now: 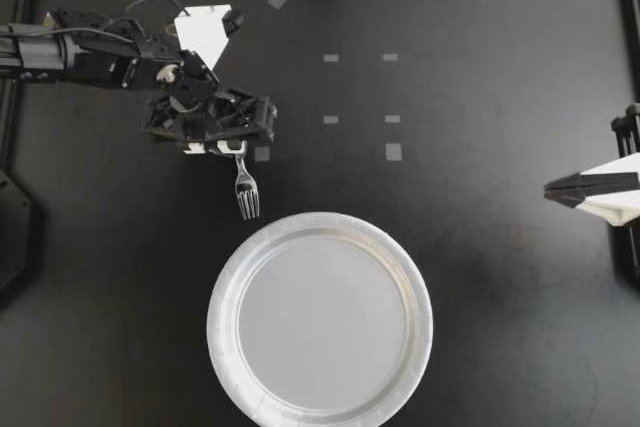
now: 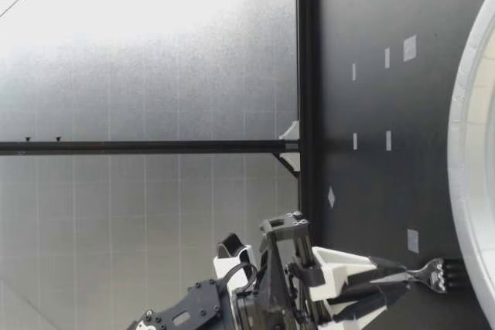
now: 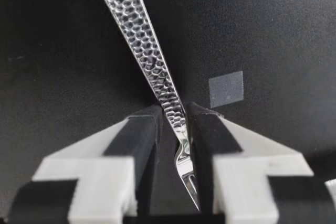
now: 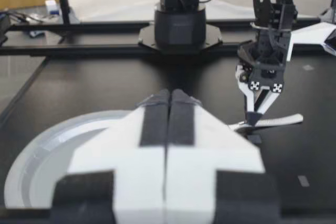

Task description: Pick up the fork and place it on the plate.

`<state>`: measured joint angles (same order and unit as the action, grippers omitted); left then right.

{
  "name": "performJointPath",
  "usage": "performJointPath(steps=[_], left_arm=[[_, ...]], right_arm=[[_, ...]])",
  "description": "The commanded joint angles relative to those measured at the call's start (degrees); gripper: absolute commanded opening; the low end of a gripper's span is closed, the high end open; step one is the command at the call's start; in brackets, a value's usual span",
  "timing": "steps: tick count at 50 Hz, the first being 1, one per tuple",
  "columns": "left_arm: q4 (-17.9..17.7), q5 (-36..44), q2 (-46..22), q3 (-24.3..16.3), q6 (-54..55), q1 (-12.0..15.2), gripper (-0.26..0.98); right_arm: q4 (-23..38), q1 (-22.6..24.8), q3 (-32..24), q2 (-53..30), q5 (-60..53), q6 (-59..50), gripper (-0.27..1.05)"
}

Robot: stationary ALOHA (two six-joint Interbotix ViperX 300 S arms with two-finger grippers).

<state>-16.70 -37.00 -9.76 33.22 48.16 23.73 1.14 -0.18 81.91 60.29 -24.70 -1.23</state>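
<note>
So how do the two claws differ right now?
The left gripper is clamped on the fork; the right gripper is closed on nothing. The left one reaches out beside the plate; the right one sits at the edge of the table. Both have white fingers with black pads.

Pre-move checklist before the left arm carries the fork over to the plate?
1. Grip: left gripper fingers clamp the fork from both sides: ok.
2. Plate free of other things: ok.
3. Fork over the plate: tines stop short of its rim: not ok.
4. Right gripper shut, off to the side of the path: ok.
5. Fork high enough to clear the rim: cannot tell.
</note>
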Motion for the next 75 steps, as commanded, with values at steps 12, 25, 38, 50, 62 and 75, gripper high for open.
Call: performJointPath(steps=[12,25,38,50,62,75], left_arm=[[0.0,0.1,0.3,-0.6,-0.3,0.2,0.20],[0.0,-0.1,0.1,-0.7,-0.4,0.2,0.18],[0.4,-1.8,2.9,-3.3,-6.0,0.1,0.10],[-1.6,2.5,6.8,-10.0,-13.9,-0.6,0.10],[-12.1,9.4,9.1,-11.9,-21.0,-5.4,0.10],[-32.7,12.2,11.0,-13.5,-34.1,-11.8,0.10]], right_arm=[[0.0,-0.2,-0.7,-0.3,-0.9,-0.1,-0.14],[0.0,-0.2,-0.5,-0.3,-0.9,0.0,-0.14],[0.1,-0.2,-0.4,-0.2,-1.5,0.3,-0.14],[1.1,-0.2,-2.8,-0.3,-1.1,4.2,-0.14],[5.1,-0.2,-10.9,-2.0,7.8,26.3,0.03],[5.2,-0.4,-16.0,-3.7,9.1,52.0,0.79]])
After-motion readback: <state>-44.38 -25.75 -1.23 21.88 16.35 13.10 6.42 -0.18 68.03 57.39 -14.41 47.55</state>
